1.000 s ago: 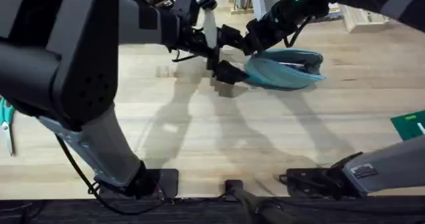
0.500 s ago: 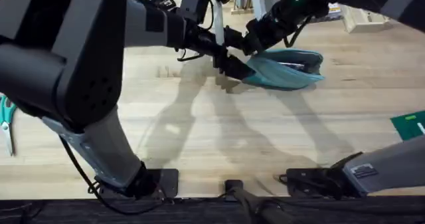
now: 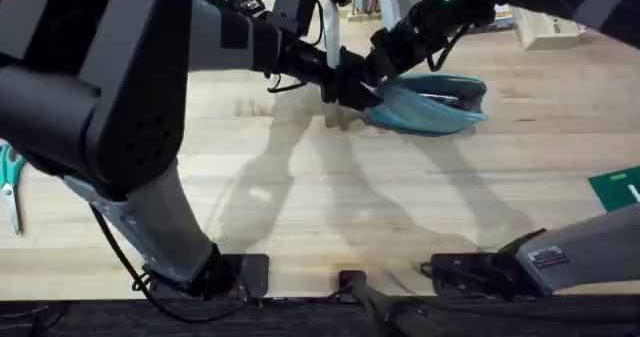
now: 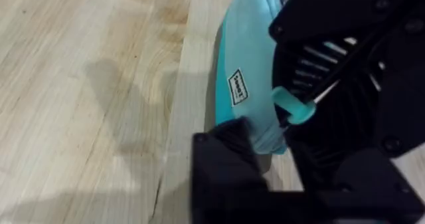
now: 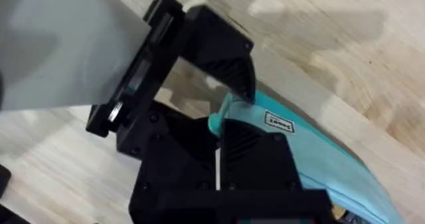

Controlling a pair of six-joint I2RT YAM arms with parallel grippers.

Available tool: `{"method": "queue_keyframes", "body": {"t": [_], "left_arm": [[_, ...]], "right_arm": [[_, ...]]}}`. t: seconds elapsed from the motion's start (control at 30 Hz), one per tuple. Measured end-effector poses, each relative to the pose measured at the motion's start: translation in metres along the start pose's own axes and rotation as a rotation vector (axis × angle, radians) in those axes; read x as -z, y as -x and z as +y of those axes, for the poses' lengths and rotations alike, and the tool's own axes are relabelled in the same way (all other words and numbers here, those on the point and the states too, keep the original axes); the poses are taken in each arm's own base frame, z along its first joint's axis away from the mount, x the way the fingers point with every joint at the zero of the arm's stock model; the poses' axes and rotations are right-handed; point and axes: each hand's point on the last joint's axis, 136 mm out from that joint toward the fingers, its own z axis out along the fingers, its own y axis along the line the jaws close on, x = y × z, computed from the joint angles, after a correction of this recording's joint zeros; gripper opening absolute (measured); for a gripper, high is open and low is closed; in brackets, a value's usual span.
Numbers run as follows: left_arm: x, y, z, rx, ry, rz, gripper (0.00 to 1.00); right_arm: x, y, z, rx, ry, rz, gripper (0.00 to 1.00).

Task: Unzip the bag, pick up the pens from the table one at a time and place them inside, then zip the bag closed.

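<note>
overhead: above, looking forward | both wrist views: close, sharing the bag [image 4: 249, 84] end

Bright, even light is falling from above onto the bench [image 3: 330, 207]. Soft double shadows of the arms are stretching across its mid planks toward the near edge. The left arm [image 3: 100, 97], close under the cam, is showing big, dark, blurred. The left wrist view is looking soft w/ motion blur at one finger. No glare.
</note>
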Motion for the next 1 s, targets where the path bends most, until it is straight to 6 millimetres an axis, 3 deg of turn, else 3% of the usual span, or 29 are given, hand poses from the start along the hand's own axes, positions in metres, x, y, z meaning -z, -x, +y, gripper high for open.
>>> {"method": "queue_keyframes", "body": {"t": [0.17, 0.23, 0.47, 0.7, 1.0], "left_arm": [[-0.002, 0.001, -0.002, -0.001, -0.007, 0.000, 0.094], [-0.002, 0.001, -0.002, 0.001, -0.008, -0.001, 0.053], [-0.002, 0.001, -0.002, 0.001, -0.007, 0.000, 0.043], [-0.002, 0.000, -0.001, 0.001, -0.001, 0.005, 0.045], [-0.002, 0.003, 0.000, -0.013, -0.001, -0.005, 0.045]], "right_arm": [[0.000, 0.000, 0.000, 0.000, -0.001, 0.000, 0.033], [0.000, 0.000, 0.000, 0.000, -0.001, 0.000, 0.034], [0.000, 0.000, -0.004, -0.009, -0.003, -0.002, 0.034], [0.004, 0.000, -0.020, -0.055, -0.005, -0.013, 0.034], [0.030, -0.004, -0.049, -0.140, -0.023, -0.063, 0.034]]}}
